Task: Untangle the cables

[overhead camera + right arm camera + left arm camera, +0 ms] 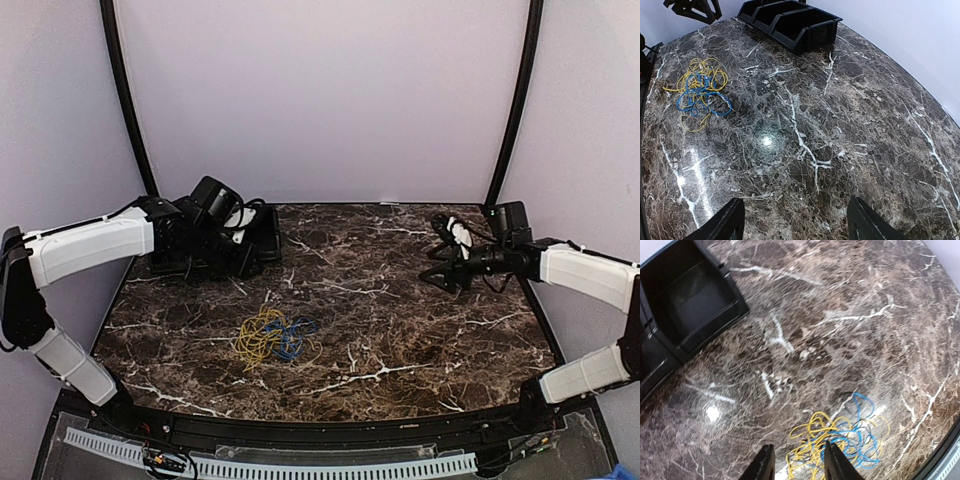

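Left gripper (799, 467) has its two fingers partly apart with nothing between them, raised near the black bins (695, 295) at the far left of the table. Right gripper (795, 225) is spread wide and empty, up over the right side. Two cables lie on the dark marble table (400, 330), left of centre and toward the near edge, apart from both grippers: one yellow cable (256, 338) and one blue cable (295, 338), thin cords in loose loops, overlapping and knotted into a single flat tangle. At least three bin compartments show
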{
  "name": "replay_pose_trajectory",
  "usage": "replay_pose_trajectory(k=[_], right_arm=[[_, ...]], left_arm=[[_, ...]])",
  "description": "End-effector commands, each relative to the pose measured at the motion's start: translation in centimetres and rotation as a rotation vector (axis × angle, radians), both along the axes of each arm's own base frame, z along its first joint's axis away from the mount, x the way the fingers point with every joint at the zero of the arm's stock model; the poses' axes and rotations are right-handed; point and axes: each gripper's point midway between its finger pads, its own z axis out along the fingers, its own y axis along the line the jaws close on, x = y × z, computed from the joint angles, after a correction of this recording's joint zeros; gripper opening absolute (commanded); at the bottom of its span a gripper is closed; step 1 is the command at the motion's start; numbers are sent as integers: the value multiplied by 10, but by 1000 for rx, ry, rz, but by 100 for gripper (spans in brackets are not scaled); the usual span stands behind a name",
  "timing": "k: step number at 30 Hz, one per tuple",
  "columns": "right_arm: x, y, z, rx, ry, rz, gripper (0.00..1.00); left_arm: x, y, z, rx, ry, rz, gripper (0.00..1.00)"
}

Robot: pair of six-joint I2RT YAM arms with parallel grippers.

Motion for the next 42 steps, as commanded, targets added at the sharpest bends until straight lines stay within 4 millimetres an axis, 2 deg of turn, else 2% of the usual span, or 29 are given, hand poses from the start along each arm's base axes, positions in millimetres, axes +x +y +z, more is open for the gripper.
replay_pose_trajectory(k=[1,2,3,4,6,11,16,22,25,28,31,36,42], right_arm=[[1,15,-4,-21,18,38,71],[1,18,-8,-27,30,45,71],[1,20,-11,-35,40,52,70],[1,21,-14,-41,52,55,70],[0,23,-19,-46,68,61,69],[-2,26,-27,-51,88,70,69],[-2,26,-30,-56,95,71,69],[-3,25,-33,-60,100,70,70],[-3,25,-34,-63,98,70,69],[-2,25,-36,-66,103,71,70],[-2,25,-36,-65,108,73,70],[-2,25,-37,-70,105,72,70],[-2,24,-37,-79,95,67,70]], left_arm=[[-22,34,-26,99,114,139,39],[-25,35,-21,89,98,138,40],[-29,38,-26,91,98,135,41],[-32,39,-20,77,80,130,42],[-41,42,-23,70,85,109,42],[-66,49,-51,168,185,58,41],[-74,60,-67,264,218,57,40],[-79,68,-61,310,200,25,39],[-84,61,-48,273,170,-25,41],[-86,52,-45,244,148,-80,45],[-88,47,-50,278,144,-130,46],[-84,51,-56,379,133,-181,44],[-88,43,-72,486,113,-303,43]])
